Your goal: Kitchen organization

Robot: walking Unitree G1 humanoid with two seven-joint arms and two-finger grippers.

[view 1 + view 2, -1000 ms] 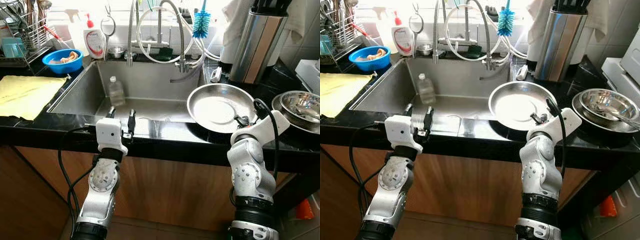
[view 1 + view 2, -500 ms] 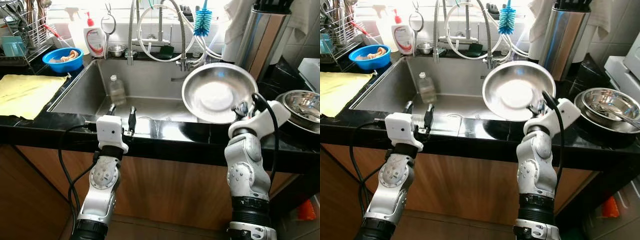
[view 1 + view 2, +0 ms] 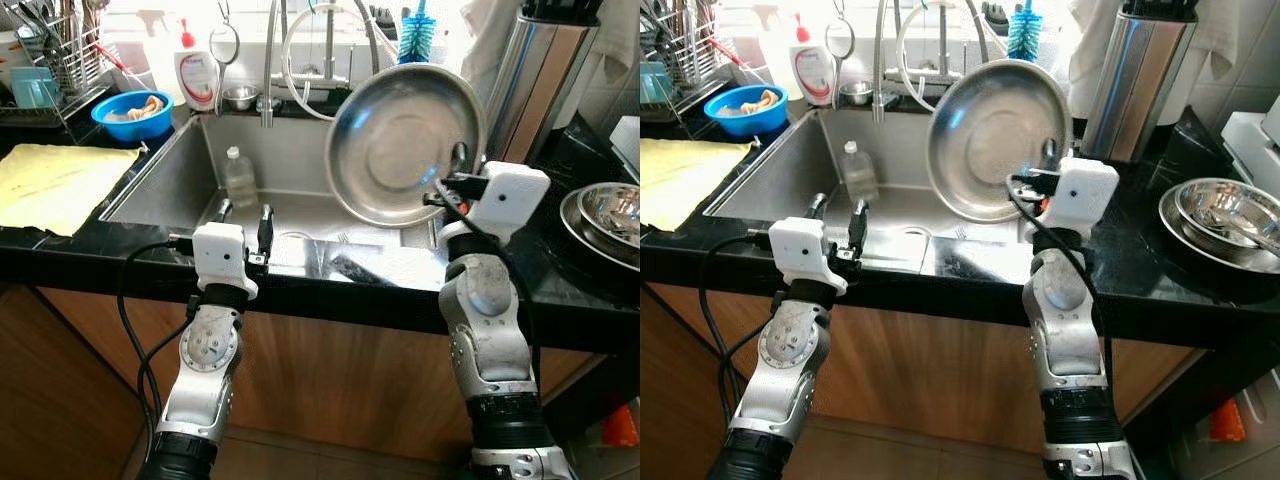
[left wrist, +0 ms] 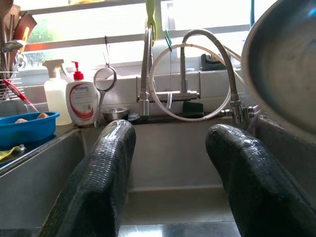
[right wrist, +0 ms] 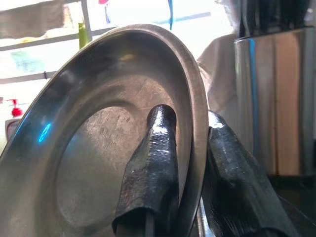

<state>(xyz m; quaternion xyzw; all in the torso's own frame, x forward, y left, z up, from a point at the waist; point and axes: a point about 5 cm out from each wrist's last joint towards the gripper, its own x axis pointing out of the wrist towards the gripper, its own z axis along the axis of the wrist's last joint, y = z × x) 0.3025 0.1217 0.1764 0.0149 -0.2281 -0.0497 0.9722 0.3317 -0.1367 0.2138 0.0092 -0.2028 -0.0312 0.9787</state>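
A round steel plate [image 3: 400, 140] stands nearly on edge above the right part of the sink [image 3: 170, 180], its hollow face turned toward me. My right gripper [image 3: 456, 168] is shut on the plate's right rim; in the right wrist view one finger [image 5: 153, 163] lies inside the plate [image 5: 94, 163] and the other behind the rim. My left gripper [image 3: 243, 212] hovers open at the sink's front edge with nothing between its fingers [image 4: 98, 182]. A clear plastic bottle [image 3: 238, 178] stands in the sink basin.
Stacked steel bowls [image 3: 605, 215] sit on the black counter at the right, beside a steel knife block [image 3: 535, 75]. A yellow cloth [image 3: 50, 180], a blue bowl [image 3: 130, 112] and a dish rack [image 3: 40, 70] are on the left. Faucet hoses [image 3: 320, 50], a soap bottle [image 3: 195, 75] and a blue brush [image 3: 415, 35] line the back.
My right gripper has lifted the plate off the counter, tipped it from flat to nearly upright and carried it left over the sink. The left arm has stayed put.
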